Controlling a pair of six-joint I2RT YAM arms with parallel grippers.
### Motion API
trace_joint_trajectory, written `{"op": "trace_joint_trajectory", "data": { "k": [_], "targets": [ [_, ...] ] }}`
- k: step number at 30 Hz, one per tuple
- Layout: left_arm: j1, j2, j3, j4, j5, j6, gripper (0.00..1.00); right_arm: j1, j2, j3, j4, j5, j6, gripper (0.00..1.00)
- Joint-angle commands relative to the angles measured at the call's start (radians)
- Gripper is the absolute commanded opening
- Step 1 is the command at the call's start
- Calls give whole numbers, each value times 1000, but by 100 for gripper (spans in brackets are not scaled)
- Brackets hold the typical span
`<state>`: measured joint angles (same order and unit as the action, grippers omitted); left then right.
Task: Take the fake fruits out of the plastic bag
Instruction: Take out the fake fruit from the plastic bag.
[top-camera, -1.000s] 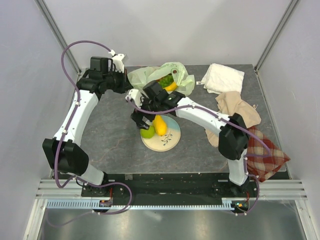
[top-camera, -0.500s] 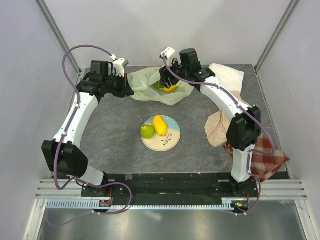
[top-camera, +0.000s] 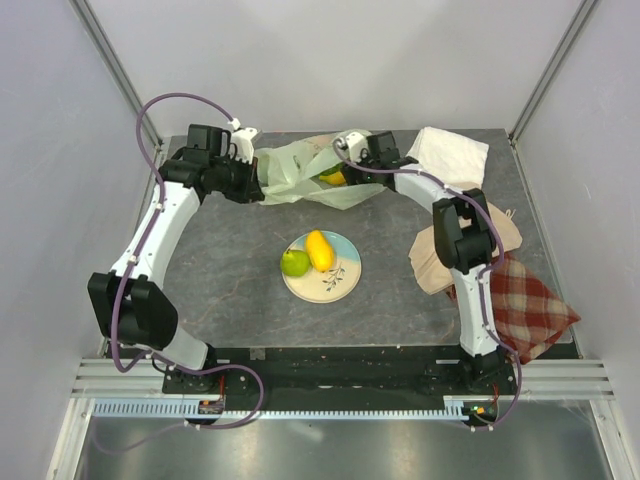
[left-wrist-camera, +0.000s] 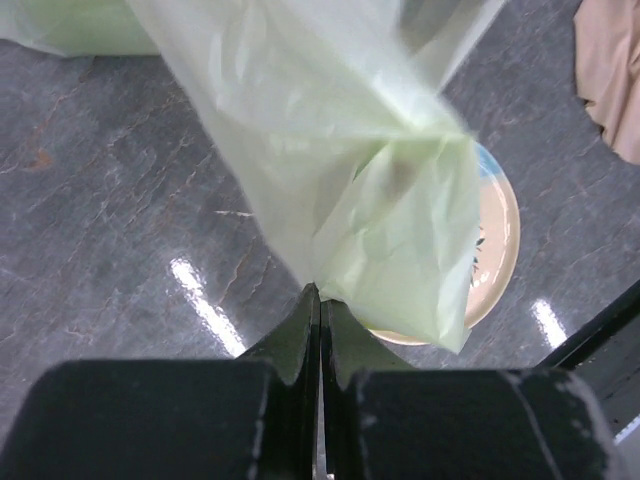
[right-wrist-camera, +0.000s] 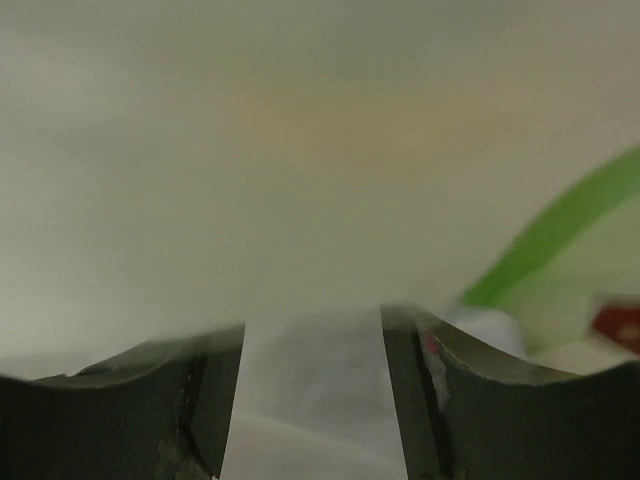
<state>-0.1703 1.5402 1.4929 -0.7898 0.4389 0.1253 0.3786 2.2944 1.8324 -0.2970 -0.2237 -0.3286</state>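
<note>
We see the left pincer (left-wrist-camera: 318, 296) clamped on a fold of the plastic bag (top-camera: 292, 168) at the far side of the table (top-camera: 230, 270); the right pincer (top-camera: 338, 160) sits in its mouth, jaws apart, beside a yellow fruit (top-camera: 335, 179); whether it grips anything we cannot tell.

Bare grey table (top-camera: 220, 270) lies open left of the round cream plate (top-camera: 345, 287). The crinkly pale-green plastic bag (top-camera: 290, 168) spans between left hand (top-camera: 260, 184) and right hand (top-camera: 336, 174); a red plaid cloth (top-camera: 530, 310) crowds the right.

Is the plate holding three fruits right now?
No, the plate holds only two, a green apple and a yellow mango.
</note>
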Motion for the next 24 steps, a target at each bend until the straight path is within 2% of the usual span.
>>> {"op": "trace_joint_trajectory", "data": {
  "k": [1, 4, 7, 11, 13, 16, 19, 24],
  "targets": [
    [0, -6, -11, -20, -40, 97, 2, -78, -139, -140, 6, 102, -59, 64],
    [-1, -8, -28, -20, -13, 114, 1, -105, -240, -277, -60, 156, -92, 66],
    [-3, -21, -51, -34, 49, 94, 1, -125, -352, -384, -155, 146, -95, 67],
    [-9, -43, -74, -54, 98, 74, 2, -126, -542, -482, -203, 38, -141, 69],
    [-11, -29, -30, -46, 116, 65, 2, -127, -593, -493, -153, -92, -191, 70],
    [-20, 32, 70, -45, 141, 47, 2, -113, -535, -437, -88, -195, -202, 70],
    [-41, 95, 159, -39, 147, 40, 1, -107, -399, -314, -105, -238, -211, 62],
    [-93, 143, 187, -34, 126, 51, 2, -98, -238, -167, -88, -226, -225, 60]
  ]
}}
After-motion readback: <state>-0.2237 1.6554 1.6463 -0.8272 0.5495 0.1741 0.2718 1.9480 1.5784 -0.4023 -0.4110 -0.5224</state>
